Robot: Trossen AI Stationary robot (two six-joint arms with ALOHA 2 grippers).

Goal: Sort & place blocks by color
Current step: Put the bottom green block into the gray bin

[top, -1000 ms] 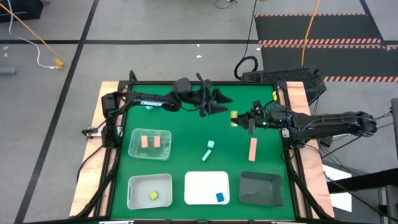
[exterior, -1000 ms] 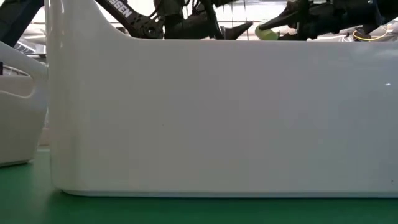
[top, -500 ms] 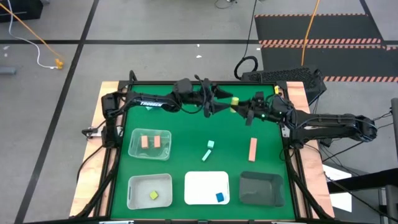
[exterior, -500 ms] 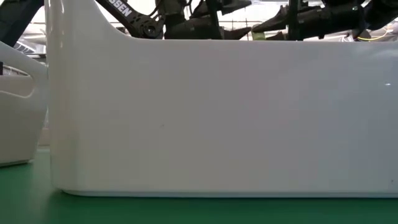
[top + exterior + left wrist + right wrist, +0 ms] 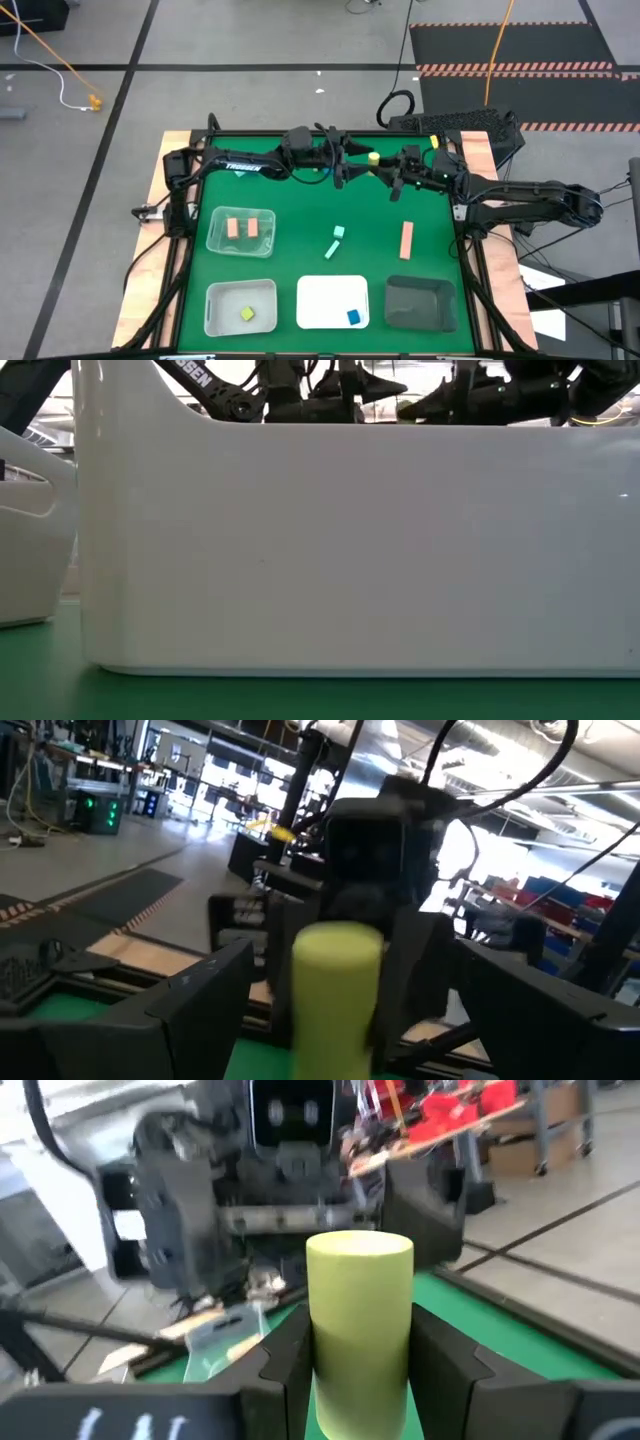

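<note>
The right gripper [image 5: 388, 172] was raised above the far edge of the green desk [image 5: 300, 235], its jaws clamped on a yellow-green block [image 5: 373, 158], a short cylinder-like piece seen end-up between the fingers [image 5: 290, 1350] in the right wrist view [image 5: 360, 1320]. The left gripper [image 5: 350, 165] faced it from the other side with its jaws spread wide apart; in the left wrist view [image 5: 335, 990] the block stood between those open fingers [image 5: 190, 1000], and contact could not be confirmed. All remaining items lay nearer the camera edge than this block. A salmon-pink bar [image 5: 406, 240] lay on the desk below and to the right of it, and a pale mint block [image 5: 336, 241] lay below and slightly left. A clear tray [image 5: 215, 240] farther left held two salmon-pink blocks [image 5: 242, 228]. In the front row, a light grey tray [image 5: 215, 320] held a yellow-green cube [image 5: 247, 314], the white tray [image 5: 320, 295] held a blue cube [image 5: 353, 317], and the dark tray [image 5: 420, 303] sat to the right. In the low view, the white tray wall [image 5: 350, 540] hid most of the scene.
</note>
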